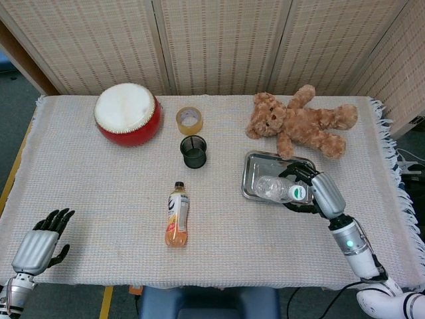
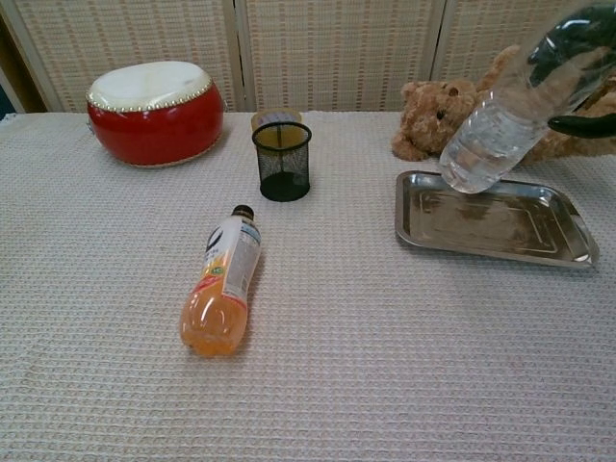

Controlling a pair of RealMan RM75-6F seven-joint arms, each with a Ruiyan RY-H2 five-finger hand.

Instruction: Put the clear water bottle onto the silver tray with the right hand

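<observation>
Head view, clear water bottle (image 1: 273, 188) gripped in right hand (image 1: 317, 193), over silver tray (image 1: 252, 177)

Orange bottle (image 2: 222, 286) label: print too small, unreadable.

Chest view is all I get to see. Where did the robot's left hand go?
Observer: The left hand is at the table's near left edge, fingers apart, holding nothing.
Operator: What's the yellowish thing behind the black mesh cup?
Observer: A flat-lying roll of clear tape, not touching the cup.
Operator: Is there a lid on the clear water bottle?
Observer: Yes, a green-and-white cap, right by the right hand gripping the bottle.
</observation>
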